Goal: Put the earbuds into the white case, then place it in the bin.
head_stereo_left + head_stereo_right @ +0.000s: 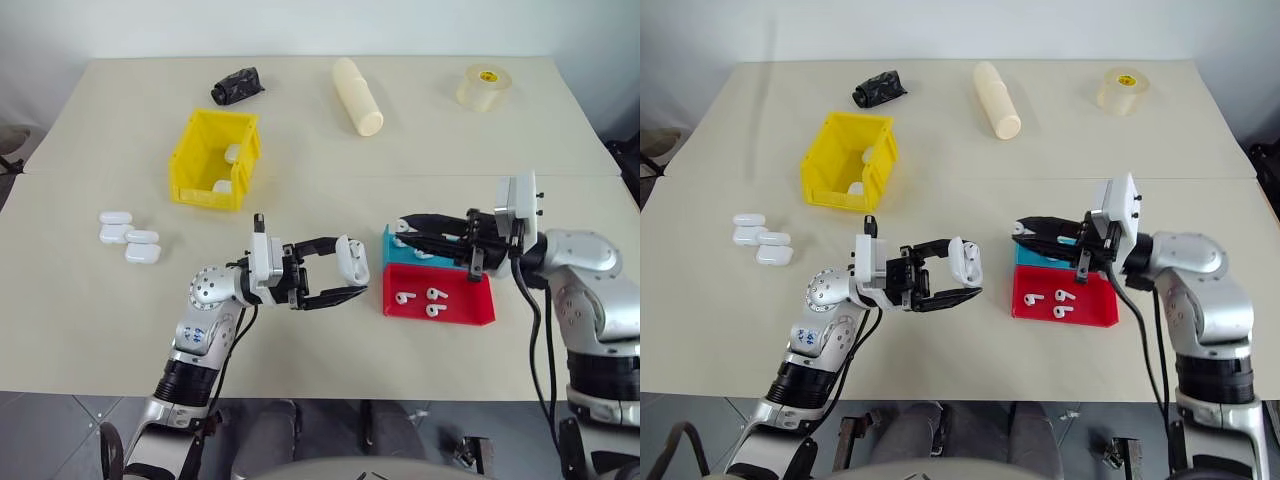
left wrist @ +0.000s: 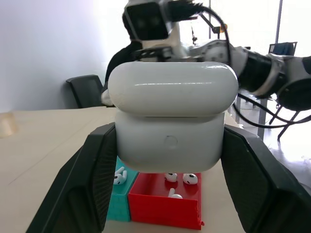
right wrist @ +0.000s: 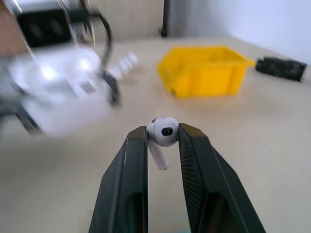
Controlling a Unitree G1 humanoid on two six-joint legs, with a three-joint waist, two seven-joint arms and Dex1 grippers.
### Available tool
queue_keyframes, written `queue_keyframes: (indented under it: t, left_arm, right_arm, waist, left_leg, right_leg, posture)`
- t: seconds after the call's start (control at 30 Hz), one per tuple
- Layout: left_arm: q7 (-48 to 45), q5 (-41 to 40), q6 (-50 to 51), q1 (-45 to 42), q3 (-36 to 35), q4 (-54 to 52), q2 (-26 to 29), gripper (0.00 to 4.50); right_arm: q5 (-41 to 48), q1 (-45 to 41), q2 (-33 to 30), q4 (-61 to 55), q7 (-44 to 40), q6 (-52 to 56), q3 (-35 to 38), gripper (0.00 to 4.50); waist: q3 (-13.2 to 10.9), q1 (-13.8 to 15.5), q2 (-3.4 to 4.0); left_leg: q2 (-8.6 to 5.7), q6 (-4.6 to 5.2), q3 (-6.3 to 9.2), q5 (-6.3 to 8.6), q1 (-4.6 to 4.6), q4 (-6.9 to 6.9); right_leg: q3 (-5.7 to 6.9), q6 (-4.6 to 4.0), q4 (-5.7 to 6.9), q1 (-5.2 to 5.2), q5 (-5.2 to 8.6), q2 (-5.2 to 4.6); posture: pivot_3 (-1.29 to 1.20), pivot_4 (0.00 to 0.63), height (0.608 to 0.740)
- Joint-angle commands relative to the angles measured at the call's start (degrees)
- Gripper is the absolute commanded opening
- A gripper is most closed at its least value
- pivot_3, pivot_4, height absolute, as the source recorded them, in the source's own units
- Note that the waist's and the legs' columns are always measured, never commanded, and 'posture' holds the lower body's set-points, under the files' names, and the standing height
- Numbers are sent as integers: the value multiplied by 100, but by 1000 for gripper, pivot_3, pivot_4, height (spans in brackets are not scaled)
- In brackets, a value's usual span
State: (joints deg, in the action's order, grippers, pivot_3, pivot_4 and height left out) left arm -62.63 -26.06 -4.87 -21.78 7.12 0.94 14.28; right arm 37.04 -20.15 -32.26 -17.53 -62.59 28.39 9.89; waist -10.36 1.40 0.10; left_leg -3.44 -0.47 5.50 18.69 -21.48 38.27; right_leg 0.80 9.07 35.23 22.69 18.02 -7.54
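A broad beige table, made of two tops butted along a seam, stands before a plain white wall, with grey floor tiles under its near edge.

Nearest, the left gripper is clamped on a small glossy white rounded case, held above the table between its two black fingers, lid up and open, long axis across the fingers. Just beside it to the right sit a small red plastic tray holding three tiny white stemmed earbuds and, touching behind it, a small blue plastic tray with more earbuds.

Over the blue tray the right gripper points toward the left one, its fingers pinched on a single white earbud, bulb between the tips, stem angled back toward the wrist.

Well to the left lie two more white cases in a loose cluster. Farther back stands the bright yellow plastic bin, two white cases inside. Along the far edge lie a crumpled black object, a cream cylinder on its side, and a roll of clear tape.
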Motion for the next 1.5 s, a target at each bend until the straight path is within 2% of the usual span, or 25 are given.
queue_keyframes:
  t: [0.03,0.3,0.63,1.13,1.4,1.5]
  left_arm:
    - [-10,-147,1,-153,-93,-34,-51,2792]
    - [37,-133,55,-372,-87,97,-162,2792]
    - [42,-107,115,-358,-41,20,-202,2792]
    - [56,-129,157,-363,-31,-76,-215,2792]
    - [17,-167,324,-349,-27,-185,-158,2792]
    - [51,-129,344,-277,-127,-200,-4,2792]
  right_arm:
    - [1059,201,282,-647,668,549,345,519]
    - [1766,701,640,-1177,1390,791,135,519]
    - [1721,940,906,-1384,1666,618,-327,519]
    - [1397,1208,516,-1232,1436,534,-747,519]
    - [1645,1171,399,-1298,1296,552,-649,3169]
    - [1638,1153,275,-1262,1323,479,-454,3169]
  waist:
    - [0,-1,0]
    - [0,-3,0]
    - [0,-11,0]
    - [0,-10,0]
    - [0,-9,0]
    - [0,-7,0]
  left_leg:
    - [0,0,1,0,0,-1]
    - [-3,1,3,0,0,-5]
    - [-3,1,2,0,4,-7]
    - [-5,2,2,0,4,-8]
    - [-5,2,2,0,4,-8]
    - [-5,2,2,0,4,-8]
  right_leg:
    - [0,0,0,0,0,0]
    - [0,0,7,1,0,0]
    - [-2,-1,12,2,0,3]
    - [-3,-1,9,2,1,3]
    - [-4,-1,7,2,1,2]
    - [-4,-1,7,2,1,2]
  posture:
    - [0,150,740]
    - [0,150,740]
    - [0,150,740]
    - [0,150,740]
    - [0,150,740]
    - [0,150,740]
